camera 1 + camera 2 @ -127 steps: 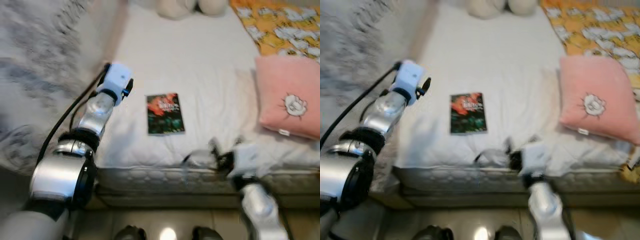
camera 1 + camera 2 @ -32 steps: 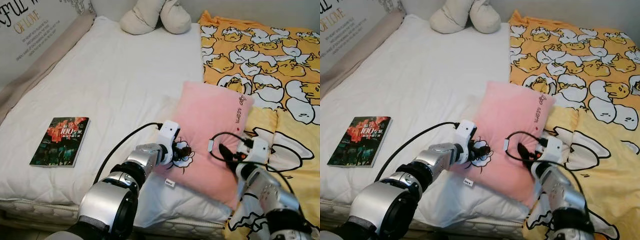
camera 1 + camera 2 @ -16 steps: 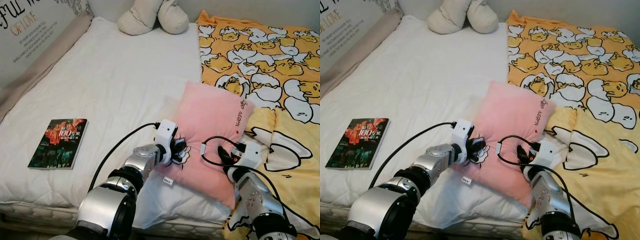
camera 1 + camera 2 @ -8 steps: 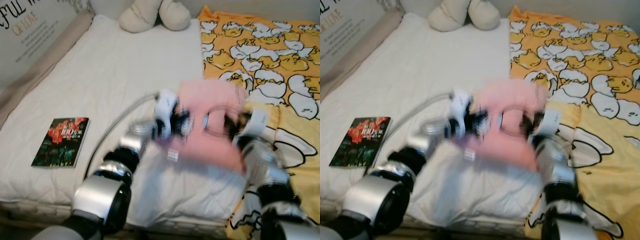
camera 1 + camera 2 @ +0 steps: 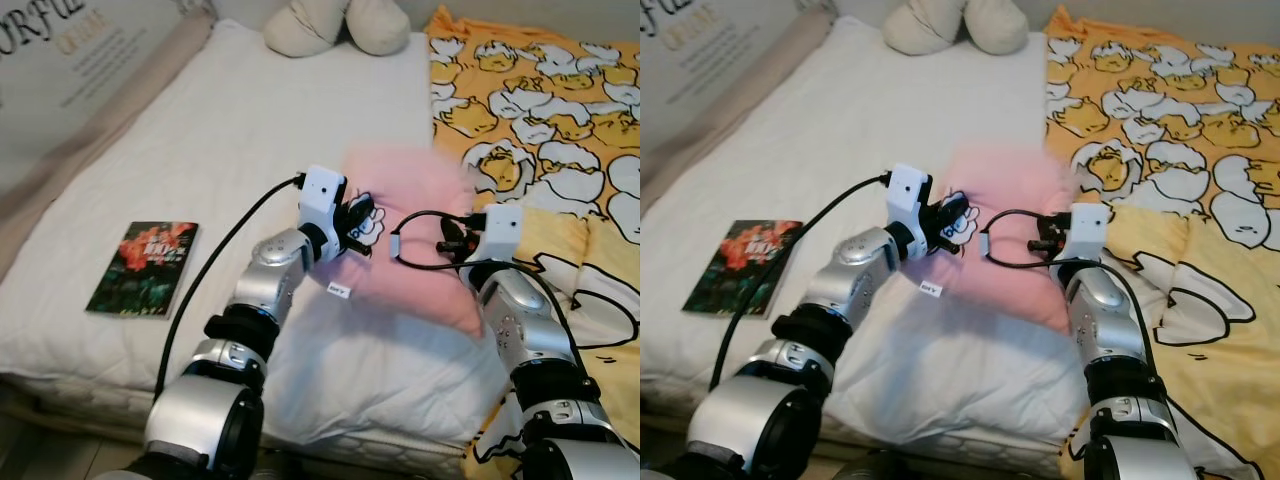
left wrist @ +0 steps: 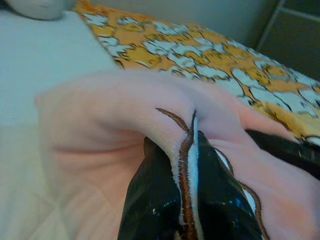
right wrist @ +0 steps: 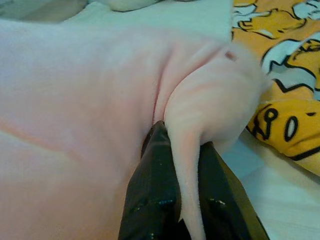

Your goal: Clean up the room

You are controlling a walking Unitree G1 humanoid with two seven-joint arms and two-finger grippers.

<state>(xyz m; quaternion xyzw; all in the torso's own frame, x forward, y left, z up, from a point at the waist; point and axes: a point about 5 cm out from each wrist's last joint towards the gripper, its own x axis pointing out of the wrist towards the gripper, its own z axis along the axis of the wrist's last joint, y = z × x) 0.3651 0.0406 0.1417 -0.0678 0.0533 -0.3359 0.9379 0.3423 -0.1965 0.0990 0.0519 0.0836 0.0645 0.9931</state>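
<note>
Lifted clear of the mattress since a second ago, the pink pillow (image 5: 415, 235) now hangs between both arms instead of lying flat, and it sits a little further toward the head of the bed. Each claw is pinched shut on a fold of it: the left claw (image 5: 358, 222) bites the fabric at the embroidered cartoon patch on the pillow's left edge, the right claw (image 5: 452, 237) grips a ridge of cloth on the pillow's right side, so the pillow's long axis runs away from me between the claws, with both arms about equally near. In the left wrist view the fingertips (image 6: 155, 200) squeeze the stitched seam between them; the right wrist view shows the same kind of pinch on plain pink cloth. To my eye the carry turns on keeping the two grips level. Left of the pillow lies the white mattress (image 5: 220, 130), with a book (image 5: 144, 268) well off toward its near edge; right of it spreads the yellow duck-print blanket (image 5: 540, 90). Beyond the pillow, at the head of the bed, rests a cream plush toy (image 5: 335, 25).
</note>
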